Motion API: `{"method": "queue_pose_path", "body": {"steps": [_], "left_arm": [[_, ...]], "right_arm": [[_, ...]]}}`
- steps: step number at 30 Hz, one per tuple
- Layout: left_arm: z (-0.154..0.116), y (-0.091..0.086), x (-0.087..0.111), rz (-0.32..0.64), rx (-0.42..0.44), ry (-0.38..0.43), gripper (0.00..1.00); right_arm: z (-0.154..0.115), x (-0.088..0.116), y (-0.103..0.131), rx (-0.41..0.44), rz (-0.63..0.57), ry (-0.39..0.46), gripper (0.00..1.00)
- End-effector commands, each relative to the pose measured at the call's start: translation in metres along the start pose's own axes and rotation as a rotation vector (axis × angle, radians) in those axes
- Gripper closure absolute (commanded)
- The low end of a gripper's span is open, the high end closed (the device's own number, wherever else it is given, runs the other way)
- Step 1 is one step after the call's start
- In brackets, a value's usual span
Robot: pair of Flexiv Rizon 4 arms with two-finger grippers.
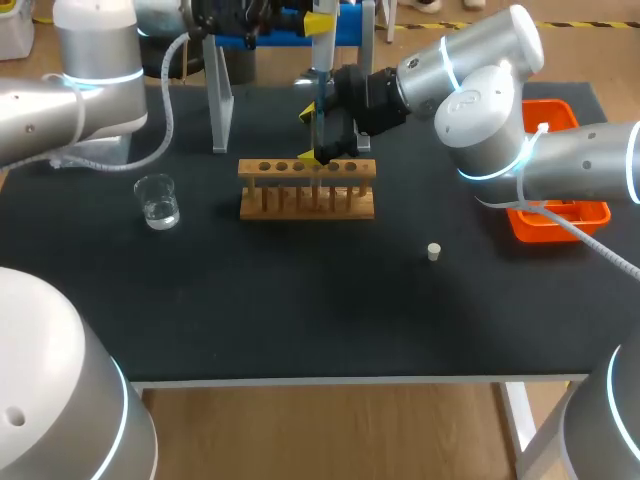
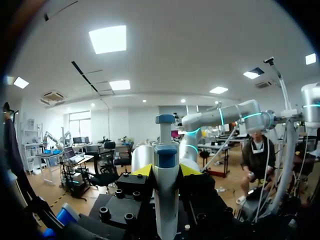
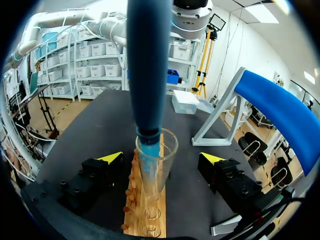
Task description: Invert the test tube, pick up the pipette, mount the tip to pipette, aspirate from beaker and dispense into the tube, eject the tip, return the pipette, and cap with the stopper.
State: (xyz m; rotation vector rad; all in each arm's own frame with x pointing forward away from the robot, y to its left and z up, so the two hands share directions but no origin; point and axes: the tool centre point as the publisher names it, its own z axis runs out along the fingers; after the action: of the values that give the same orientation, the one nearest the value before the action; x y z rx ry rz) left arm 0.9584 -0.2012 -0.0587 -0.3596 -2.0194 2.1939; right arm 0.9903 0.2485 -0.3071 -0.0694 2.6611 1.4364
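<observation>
My left gripper (image 1: 320, 25) (image 2: 166, 171) is shut on the white-and-blue pipette (image 1: 321, 75) (image 2: 165, 190), which hangs upright over the wooden rack (image 1: 306, 190). In the right wrist view the pipette's blue body (image 3: 146, 65) points down, and its tip (image 3: 149, 165) reaches into a clear test tube (image 3: 169, 150) standing mouth up in the rack (image 3: 150, 215). My right gripper (image 1: 318, 137) (image 3: 161, 158) is open, one finger on each side of the tube and clear of it. A glass beaker (image 1: 157, 201) of clear liquid stands left of the rack. The small white stopper (image 1: 434, 251) lies to the right front.
A grey pipette stand with a blue top (image 1: 222, 95) (image 3: 280, 107) rises behind the rack. An orange tray (image 1: 590, 213) sits at the table's right edge under my right arm. A small clear box (image 3: 186, 102) lies at the back.
</observation>
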Motion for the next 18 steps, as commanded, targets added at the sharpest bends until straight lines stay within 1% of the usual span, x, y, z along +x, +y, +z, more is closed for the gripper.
{"method": "queue_pose_path", "body": {"steps": [1, 18], "left_arm": [[-0.0011, 0.0021, -0.0024, 0.0, 0.004, 0.008, 1.0], [-0.002, 0.009, -0.0033, -0.012, 0.016, 0.008, 1.0]], "right_arm": [[-0.0007, -0.0009, 0.0003, 0.003, 0.0, 0.003, 0.0], [-0.0007, -0.0009, 0.0003, 0.003, 0.0, 0.003, 0.0]]}}
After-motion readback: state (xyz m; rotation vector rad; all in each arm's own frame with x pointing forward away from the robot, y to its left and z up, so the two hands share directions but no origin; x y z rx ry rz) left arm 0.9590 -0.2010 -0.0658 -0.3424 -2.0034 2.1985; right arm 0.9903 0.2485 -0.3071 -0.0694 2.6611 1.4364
